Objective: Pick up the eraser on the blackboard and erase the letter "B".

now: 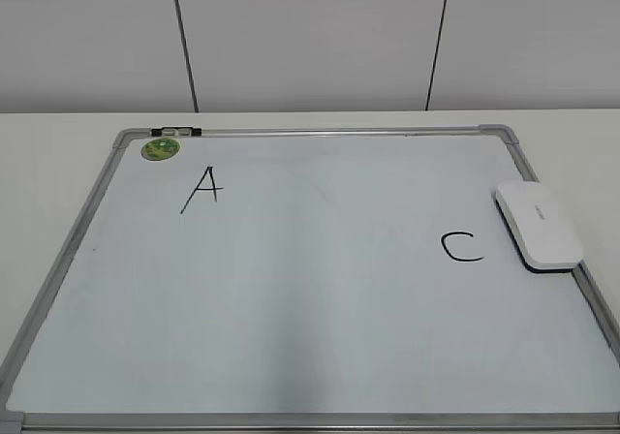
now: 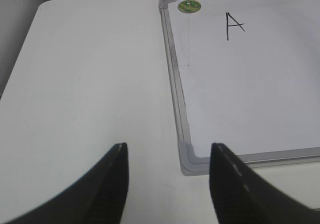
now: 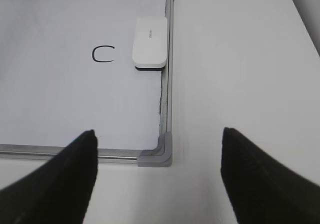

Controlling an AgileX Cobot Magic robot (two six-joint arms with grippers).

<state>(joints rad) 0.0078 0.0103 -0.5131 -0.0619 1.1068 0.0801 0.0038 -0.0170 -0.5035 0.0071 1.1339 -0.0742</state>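
The blackboard [image 1: 310, 289] is a white board in a silver frame, lying flat on the table. It bears a black "A" [image 1: 201, 189] and a black "C" [image 1: 462, 247]. No letter "B" shows between them. The white eraser [image 1: 539, 225] lies on the board's right edge next to the "C"; it also shows in the right wrist view [image 3: 149, 42]. My left gripper [image 2: 169, 151] is open and empty above the table by the board's near left corner. My right gripper [image 3: 159, 136] is open and empty above the near right corner. Neither gripper shows in the exterior view.
A round green magnet [image 1: 161, 148] sits at the board's far left corner, next to a metal clip [image 1: 176, 132] on the frame. Bare white table [image 2: 90, 84] lies left of the board and also right of it [image 3: 240, 74]. A panelled wall stands behind.
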